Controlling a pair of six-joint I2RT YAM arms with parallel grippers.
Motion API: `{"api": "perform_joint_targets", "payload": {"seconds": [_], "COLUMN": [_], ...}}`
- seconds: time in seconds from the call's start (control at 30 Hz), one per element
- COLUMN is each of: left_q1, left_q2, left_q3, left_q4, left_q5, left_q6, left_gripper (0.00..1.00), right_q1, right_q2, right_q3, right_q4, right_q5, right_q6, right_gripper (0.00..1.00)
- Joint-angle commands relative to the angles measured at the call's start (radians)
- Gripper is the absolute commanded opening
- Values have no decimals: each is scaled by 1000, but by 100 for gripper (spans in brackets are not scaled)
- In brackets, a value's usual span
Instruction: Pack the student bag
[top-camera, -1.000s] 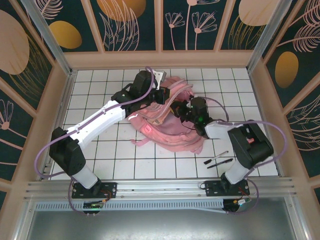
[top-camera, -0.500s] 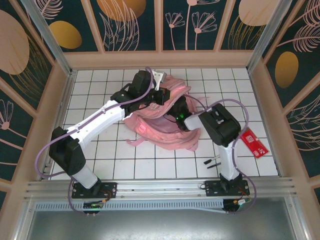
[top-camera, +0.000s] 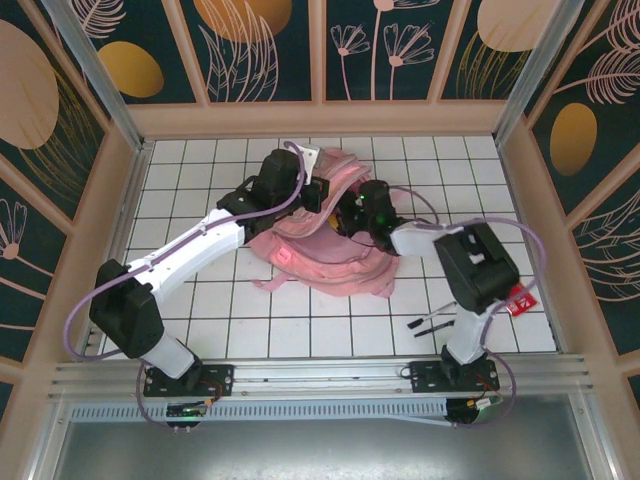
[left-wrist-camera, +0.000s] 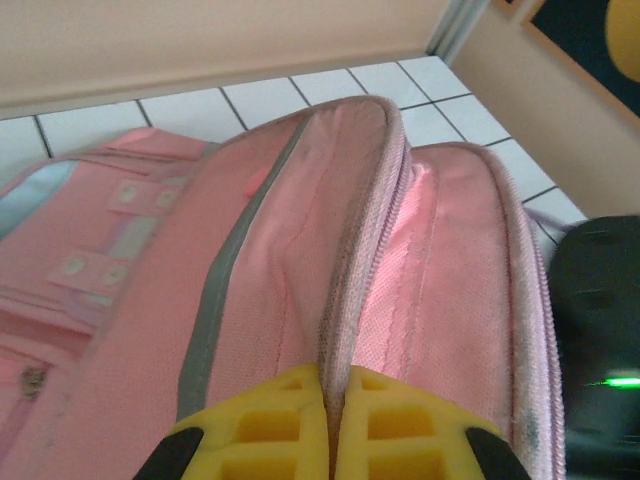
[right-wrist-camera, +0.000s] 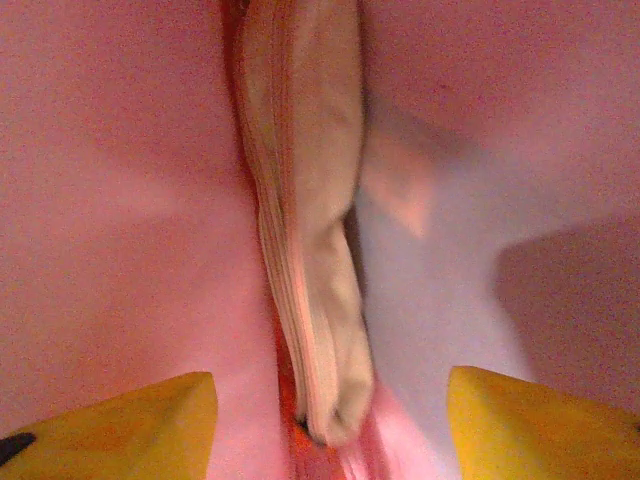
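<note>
Currently the backpack (top-camera: 330, 255) lies slumped on the white tiled worktop (top-camera: 190, 165). It sits directly under and around both sets of fingers, its upper end bunched up toward them.

Left fingers (left-wrist-camera: 268, 428): pressed flat against each other. A zip-edged ridge of pink fabric runs straight down into the line where they meet, so they have hold of that edge of the backpack. A grey stripe (left-wrist-camera: 225, 300) climbs the panel just left of the fingers. Further left lies a pale pocket front (left-wrist-camera: 60, 230) with press studs. Right of the fingers, past a second zip edge, sits a black housing (left-wrist-camera: 598, 320) with a green light.

Right fingers (right-wrist-camera: 120, 418): standing well apart, one at each lower corner of the wrist view, clamped on nothing. Pink fabric closes in on every side of them. A cream zip strip (right-wrist-camera: 310, 250) hangs in the gap between them, and it appears to touch neither finger.

Seen from above, the left arm (top-camera: 200, 240) and right arm (top-camera: 480, 265) both reach in to the backpack's upper end. Two pens (top-camera: 437, 320) lie on the worktop well back from the right fingers, near that arm's base. A red packet (top-camera: 520, 300) shows just beside its elbow.
</note>
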Motion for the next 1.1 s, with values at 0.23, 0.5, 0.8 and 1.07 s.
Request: {"api": "perform_joint_targets", "payload": {"seconds": [0.23, 0.5, 0.8, 1.07], "left_q1": [22, 24, 47, 61], "left_q2": [-48, -99, -146, -177], "left_q3": [-59, -200, -304, -331], "left_q4": [99, 124, 121, 127], "left_q5": [-80, -97, -138, -87], "left_q6": [95, 205, 200, 155], "left_gripper": [0, 0, 0, 0], "right_q1": [-232, -735, -1146, -1037], "right_q2": [-493, -673, -491, -295], "right_q3": [-140, -249, -353, -335], "right_q4": [-698, -906, -660, -616], "right_q5": [105, 348, 120, 42], "right_q6": [-348, -472, -575, -689], "right_gripper": [63, 70, 70, 64]}}
